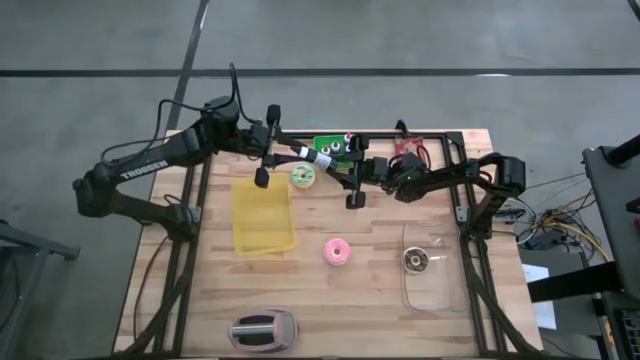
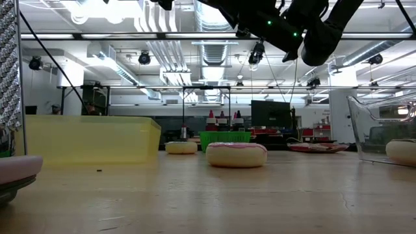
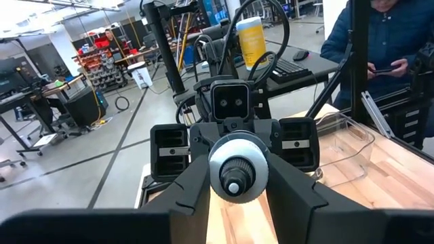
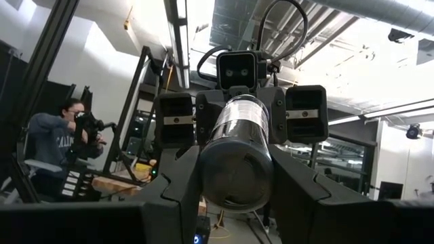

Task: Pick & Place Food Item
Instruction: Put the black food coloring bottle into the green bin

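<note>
On the left of the counter (image 1: 380,225) lies a yellow bin (image 1: 263,215), with a small appliance, perhaps a toaster (image 1: 263,328), at the near edge; the left end effector (image 3: 234,181) hangs in the air above the counter's far side, past the bin's far right corner, closed on the white-capped end of a bottle (image 1: 318,156). The bottle is the task's thing as far as I can judge; it hangs tilted in the air between the two arms, clear of the counter, above a green doughnut (image 1: 303,177). The right end effector (image 4: 236,173) faces the left one and clamps the bottle's dark round body, so both hold it at once. Nearer the front sits a pink doughnut (image 1: 337,251); to the right stands a clear container (image 1: 440,295) with another doughnut (image 1: 415,260) inside.

The bottle looks stiff, light and smooth-walled, so likely slippery; a round body can roll between flat fingers. The body gives the surer hold, taken across its middle; the narrower cap offers little surface. One end effector should let go only once the other's hold is square and firm.
</note>
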{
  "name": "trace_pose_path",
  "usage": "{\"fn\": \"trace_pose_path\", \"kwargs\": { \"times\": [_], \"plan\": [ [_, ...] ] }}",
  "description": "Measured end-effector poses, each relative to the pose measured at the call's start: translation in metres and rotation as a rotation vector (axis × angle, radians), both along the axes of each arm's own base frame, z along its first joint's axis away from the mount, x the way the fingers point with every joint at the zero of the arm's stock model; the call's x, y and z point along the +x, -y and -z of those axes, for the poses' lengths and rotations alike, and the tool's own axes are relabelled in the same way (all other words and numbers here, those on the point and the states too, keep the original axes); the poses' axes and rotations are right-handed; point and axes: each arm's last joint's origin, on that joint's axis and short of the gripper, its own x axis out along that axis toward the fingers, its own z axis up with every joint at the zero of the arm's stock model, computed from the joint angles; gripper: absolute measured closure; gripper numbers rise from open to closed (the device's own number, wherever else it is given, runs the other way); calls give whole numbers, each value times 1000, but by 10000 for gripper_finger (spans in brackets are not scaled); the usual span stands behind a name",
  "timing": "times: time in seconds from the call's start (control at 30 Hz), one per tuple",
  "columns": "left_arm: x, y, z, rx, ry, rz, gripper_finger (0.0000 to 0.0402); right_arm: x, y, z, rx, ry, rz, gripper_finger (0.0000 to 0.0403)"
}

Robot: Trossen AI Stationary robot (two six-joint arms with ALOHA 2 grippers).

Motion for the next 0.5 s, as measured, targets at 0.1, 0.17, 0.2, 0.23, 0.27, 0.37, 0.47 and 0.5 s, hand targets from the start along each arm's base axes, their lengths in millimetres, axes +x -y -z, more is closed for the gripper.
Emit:
{"fn": "trace_pose_path", "kwargs": {
  "times": [0.1,0.17,0.2,0.23,0.27,0.37,0.47,0.5],
  "plan": [
    [0,0,0,5,1,1,292,0,0,0,-1,0,1,276],
    [0,0,0,7,1,1,292,0,0,0,-1,-1,1,276],
    [0,0,0,7,1,1,292,0,0,0,2,-2,0,276],
    [0,0,0,8,1,1,292,0,0,0,10,-3,-3,276],
    [0,0,0,7,1,1,292,0,0,0,24,-4,-5,276],
    [0,0,0,8,0,-3,294,0,3,1,68,-8,0,249],
    [1,0,1,23,0,-8,295,1,7,4,133,-43,5,171],
    [1,0,1,22,-1,-5,295,2,7,5,141,-53,12,149]
  ]
}}
